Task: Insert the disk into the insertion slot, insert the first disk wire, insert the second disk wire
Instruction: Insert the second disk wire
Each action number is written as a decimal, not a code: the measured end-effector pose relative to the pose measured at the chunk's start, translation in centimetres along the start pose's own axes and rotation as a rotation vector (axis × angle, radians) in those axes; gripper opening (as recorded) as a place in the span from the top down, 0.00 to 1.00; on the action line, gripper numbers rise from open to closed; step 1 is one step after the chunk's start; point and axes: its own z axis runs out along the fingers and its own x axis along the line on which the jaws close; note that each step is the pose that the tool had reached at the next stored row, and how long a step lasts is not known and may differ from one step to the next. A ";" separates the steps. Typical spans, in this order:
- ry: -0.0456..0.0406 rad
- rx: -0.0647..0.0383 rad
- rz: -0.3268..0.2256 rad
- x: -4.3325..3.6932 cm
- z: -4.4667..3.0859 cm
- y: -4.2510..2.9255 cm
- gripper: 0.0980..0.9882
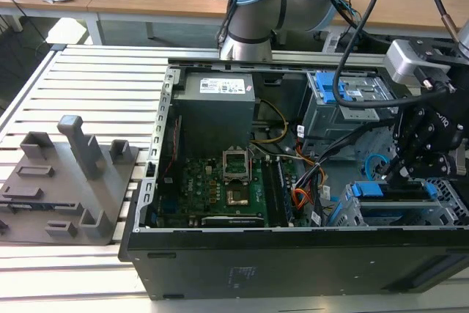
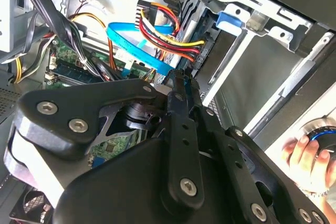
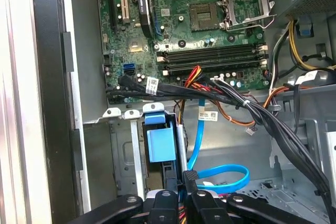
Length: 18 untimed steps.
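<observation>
Exterior view: gripper (image 1: 396, 170) low inside the case (image 1: 293, 254), at the exterior view's right, just above the disk (image 1: 388, 194). The disk lies seated in the slot (image 1: 443, 214).

Second wrist view: fingers (image 2: 181, 108) pinched almost together, beside the blue cable (image 2: 131, 45) and the wire bundle (image 2: 168, 32). A person's hand (image 2: 304, 156) is close by.

First wrist view: the claw seems clamped on the plug (image 3: 189, 178) of the blue cable, near the disk's blue caddy (image 3: 160, 142).

Judgement: wire step in hand. Keep the plug square to its socket. Push straight and slow. Steer clear of the bundle so nothing snags.
</observation>
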 end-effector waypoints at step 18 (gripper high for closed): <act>0.0003 0.000 0.000 0.28 0.69 -0.38 0.93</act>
